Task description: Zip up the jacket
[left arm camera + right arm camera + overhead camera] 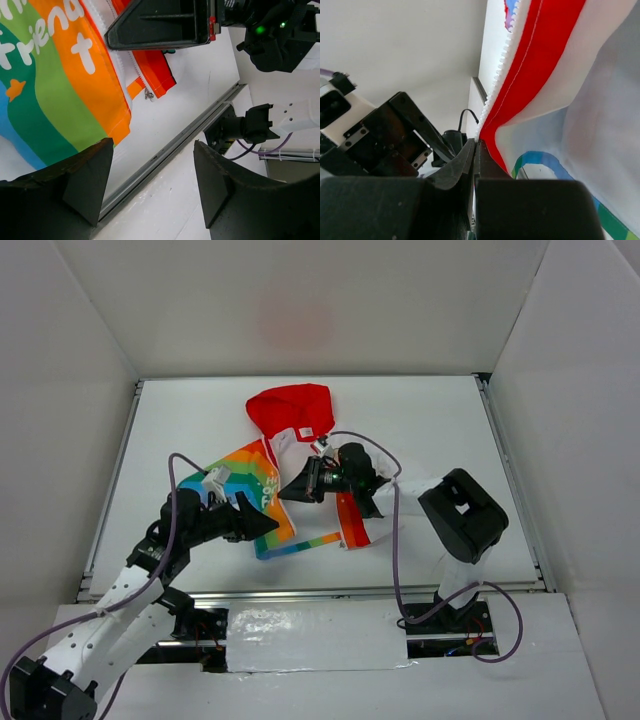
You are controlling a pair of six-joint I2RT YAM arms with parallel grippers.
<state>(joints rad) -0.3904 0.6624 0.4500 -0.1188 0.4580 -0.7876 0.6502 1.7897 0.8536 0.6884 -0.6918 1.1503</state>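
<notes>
The jacket (252, 478) lies open on the white table, with its red hood (292, 408) at the far side and the rainbow panel on the left. The other front panel (352, 522) has a red edge. My right gripper (297, 489) is shut on the rainbow panel's edge with white zipper teeth (502, 65), holding it lifted; the jaws (476, 150) are pressed together. My left gripper (266, 524) is open and empty, over the rainbow panel's (50, 85) lower part. A small metal zipper slider (148, 94) hangs at the red panel's lower end.
A metal rail (165, 150) runs along the table's front edge, with white tape (315, 635) in front of it. White walls enclose the table on three sides. The right arm's black elbow (462, 515) and purple cable (396, 570) sit to the jacket's right.
</notes>
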